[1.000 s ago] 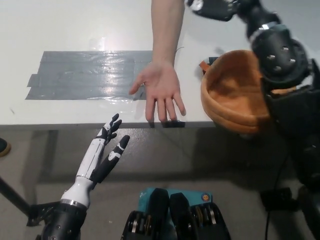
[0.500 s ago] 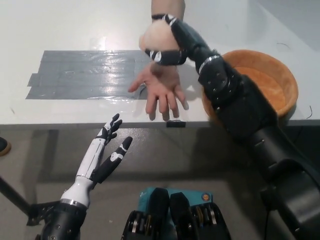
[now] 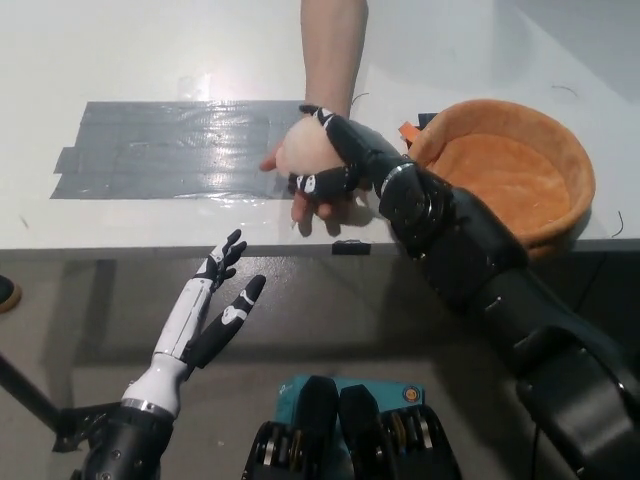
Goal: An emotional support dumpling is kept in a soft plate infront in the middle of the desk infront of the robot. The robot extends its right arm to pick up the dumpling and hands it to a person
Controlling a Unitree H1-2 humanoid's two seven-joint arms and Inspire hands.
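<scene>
Right hand (image 3: pixel 330 160): black, at upper middle of the frame, fingers wrapped around the dumpling; arm running in from the lower right corner, crossing the desk edge.
Dumpling (image 3: pixel 305 152): pale, rounded, soft-looking; clasped in the right hand, directly over the person's open palm; whether resting on that palm or just above it cannot be told.
Person's hand (image 3: pixel 318 200): palm up, fingertips pointing toward the lower edge of the frame and showing beneath the black fingers; forearm coming down from the top middle of the frame.
Soft plate (image 3: pixel 500 170): orange-brown, bowl-shaped, with a thick padded rim; at the upper right of the frame, on the desk near its front edge, just beside the right forearm; nothing seen inside.
Left hand (image 3: pixel 218 300): white with black fingertips, at lower left of the frame, below the desk edge; fingers spread and holding nothing, resting clear of everything.
Desk (image 3: pixel 150 50): white top, filling the upper half of the frame.
Tape patch (image 3: pixel 170 150): grey, shiny strips laid flat at upper left of the desk, its right end reaching the person's hand.
Small dark piece (image 3: pixel 352 247): on the front edge of the desk, below the person's fingertips; too small to identify.
</scene>
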